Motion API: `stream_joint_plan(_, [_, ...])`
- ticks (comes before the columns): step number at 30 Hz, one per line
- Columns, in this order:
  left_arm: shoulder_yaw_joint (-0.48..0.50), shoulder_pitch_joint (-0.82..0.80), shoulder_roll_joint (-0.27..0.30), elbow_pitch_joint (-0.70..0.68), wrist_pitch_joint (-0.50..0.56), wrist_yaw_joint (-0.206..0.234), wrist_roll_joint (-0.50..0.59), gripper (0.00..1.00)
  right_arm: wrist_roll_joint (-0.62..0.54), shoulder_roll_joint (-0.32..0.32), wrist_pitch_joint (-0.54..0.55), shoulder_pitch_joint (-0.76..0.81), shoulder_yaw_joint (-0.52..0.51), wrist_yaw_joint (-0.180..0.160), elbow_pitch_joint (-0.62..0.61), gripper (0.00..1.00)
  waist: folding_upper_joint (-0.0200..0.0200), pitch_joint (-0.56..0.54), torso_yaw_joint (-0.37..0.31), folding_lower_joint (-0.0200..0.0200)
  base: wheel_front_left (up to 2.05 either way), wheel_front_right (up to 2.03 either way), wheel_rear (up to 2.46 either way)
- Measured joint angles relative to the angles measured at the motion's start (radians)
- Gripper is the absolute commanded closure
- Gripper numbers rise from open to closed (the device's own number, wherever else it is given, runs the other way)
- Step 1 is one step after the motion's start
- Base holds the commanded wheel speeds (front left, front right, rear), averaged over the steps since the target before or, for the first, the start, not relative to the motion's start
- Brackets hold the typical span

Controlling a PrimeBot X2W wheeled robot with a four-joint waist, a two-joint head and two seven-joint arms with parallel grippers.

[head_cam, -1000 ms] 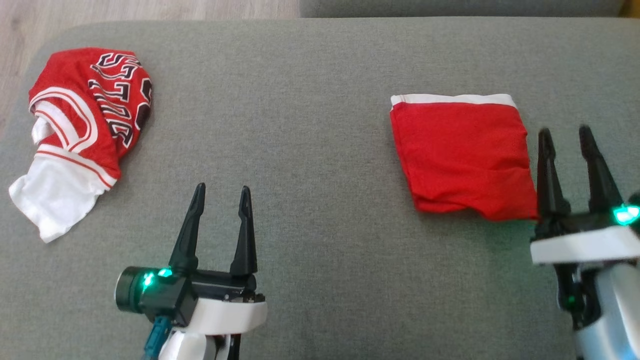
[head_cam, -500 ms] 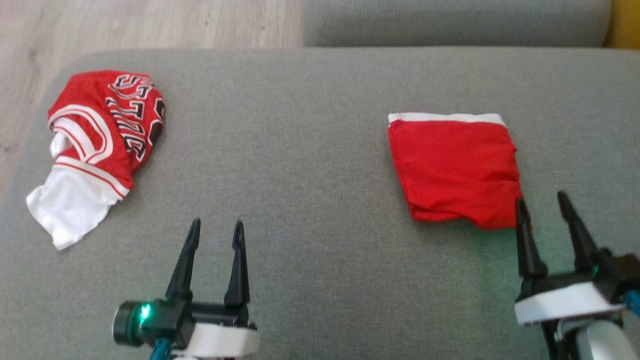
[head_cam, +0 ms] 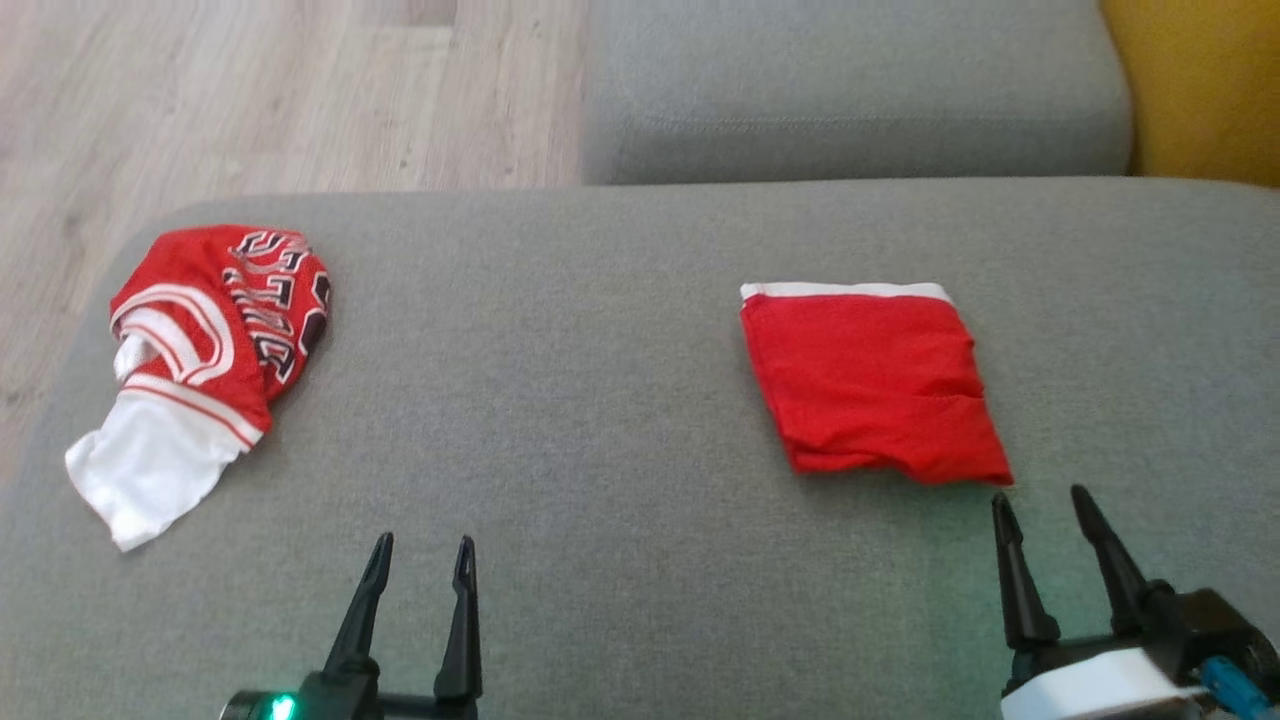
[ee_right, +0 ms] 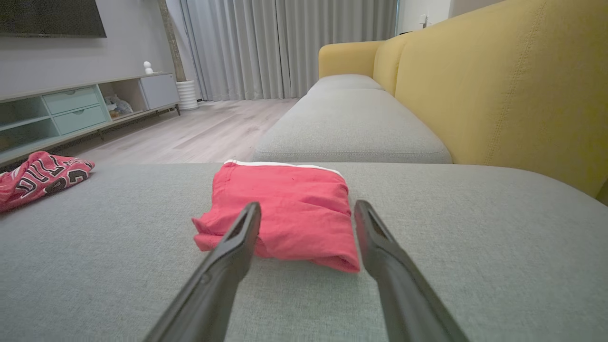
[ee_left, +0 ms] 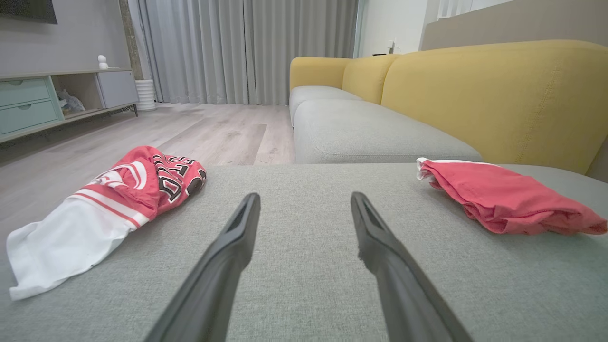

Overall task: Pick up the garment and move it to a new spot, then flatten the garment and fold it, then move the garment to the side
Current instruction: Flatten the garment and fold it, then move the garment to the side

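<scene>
The folded red garment (head_cam: 870,385) lies on the right part of the grey cushion (head_cam: 600,420), just beyond the right tool (head_cam: 1040,497), whose 2 fingers stand apart holding nothing, while the left tool (head_cam: 424,542), likewise spread and empty, is well apart from a crumpled red-and-white jersey (head_cam: 210,330) near the cushion's left edge.

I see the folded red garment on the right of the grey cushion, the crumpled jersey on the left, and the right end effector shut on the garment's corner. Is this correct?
Not quite. The right end effector is open and holds nothing; the head view shows bare grey cushion between its fingers. The folded red garment and crumpled jersey lie as you said.
</scene>
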Motion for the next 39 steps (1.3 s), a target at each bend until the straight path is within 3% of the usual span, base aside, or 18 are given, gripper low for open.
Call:
stream_joint_plan(34, [0.038, 0.023, 0.001, 0.017, 0.000, -0.008, -0.012, 0.00, 0.019, 0.013, 0.000, 0.011, 0.036, 0.000, 0.040, 0.00, 0.0000, -0.012, -0.042, 0.0002, 0.00, 0.00, 0.00])
stream_joint_plan(39, [0.029, 0.020, 0.001, -0.001, 0.000, -0.008, -0.012, 0.00, 0.076, 0.012, 0.000, -0.040, 0.023, 0.000, 0.112, 0.00, 0.0000, 0.019, -0.040, 0.0001, 0.00, 0.00, 0.00])
